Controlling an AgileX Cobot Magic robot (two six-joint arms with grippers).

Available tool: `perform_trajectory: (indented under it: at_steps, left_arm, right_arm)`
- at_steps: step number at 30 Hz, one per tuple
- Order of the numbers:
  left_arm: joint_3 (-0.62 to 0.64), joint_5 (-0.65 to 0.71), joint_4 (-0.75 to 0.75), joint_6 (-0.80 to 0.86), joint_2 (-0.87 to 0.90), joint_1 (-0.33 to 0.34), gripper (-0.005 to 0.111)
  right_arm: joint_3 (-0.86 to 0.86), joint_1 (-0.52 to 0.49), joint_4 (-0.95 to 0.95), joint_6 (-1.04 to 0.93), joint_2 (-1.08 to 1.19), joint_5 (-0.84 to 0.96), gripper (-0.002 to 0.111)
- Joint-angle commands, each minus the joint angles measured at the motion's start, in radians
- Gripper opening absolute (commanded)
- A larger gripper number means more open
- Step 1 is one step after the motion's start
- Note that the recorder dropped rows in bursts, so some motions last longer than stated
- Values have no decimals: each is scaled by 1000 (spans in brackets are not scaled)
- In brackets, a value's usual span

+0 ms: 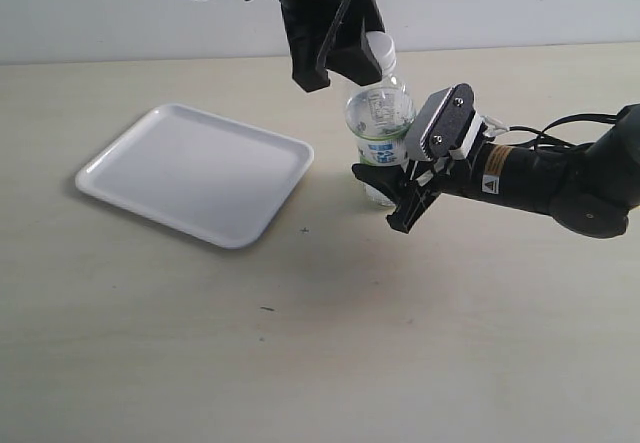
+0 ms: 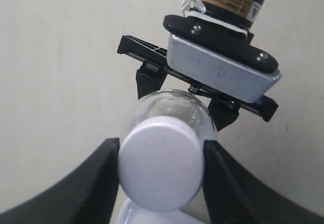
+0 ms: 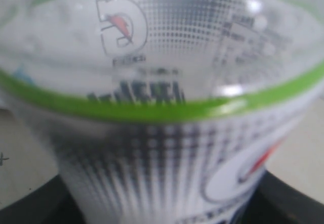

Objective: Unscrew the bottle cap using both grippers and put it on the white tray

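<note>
White ribbed plastic: bottle cap (image 2: 161,163) sits on the neck of the bottle (image 1: 380,128), near the white tray (image 1: 190,173). Your left tool (image 1: 340,65) pinches its sides; your right tool (image 1: 385,195) clamps the body. Light, stiff, likely slick: hold the ribs squarely.

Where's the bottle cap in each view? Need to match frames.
Exterior: bottle cap top centre, on the bottle, half hidden by the left gripper.
Left wrist: close up, pinched between that gripper's jaws.
Right wrist: not in view.
Shared landmark: the bottle; its label fills the right wrist view.
</note>
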Motion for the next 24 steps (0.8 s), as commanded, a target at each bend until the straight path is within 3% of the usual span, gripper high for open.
perform_trajectory:
  at_steps: [1,7,10,24]
  left_arm:
    - [-6,-14,-24,-217,-12,-17,0]
    - [-6,-46,-7,-652,-12,-36,0]
    - [-6,-44,19,-759,-12,-38,0]
    - [-6,-28,50,-804,-12,-38,3]
  right_arm:
    - [0,1,8,-8,4,81,0]
    - [0,1,8,-8,4,81,0]
    - [0,1,8,-8,4,81,0]
    - [0,1,7,6,4,81,0]
